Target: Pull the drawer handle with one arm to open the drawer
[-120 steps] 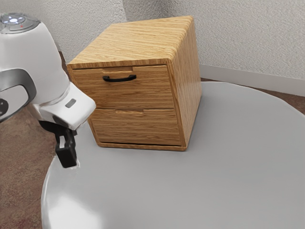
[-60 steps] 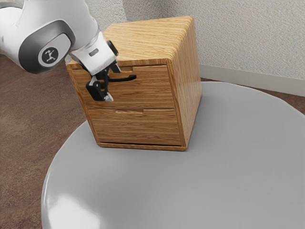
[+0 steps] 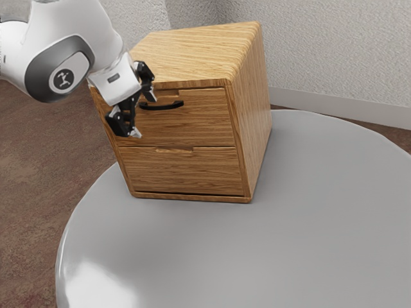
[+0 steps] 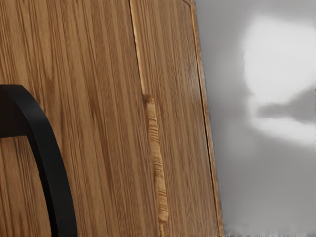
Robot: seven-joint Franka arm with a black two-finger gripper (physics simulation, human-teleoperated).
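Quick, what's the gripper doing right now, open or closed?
Gripper: open, holding nothing, beside the end of the top drawer's handle.

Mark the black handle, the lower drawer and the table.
black handle [image 3: 166,106]: exterior view, middle of its bar.
lower drawer [image 3: 186,172]: exterior view, centre of its front.
table [image 3: 308,218]: exterior view, bare grey top.
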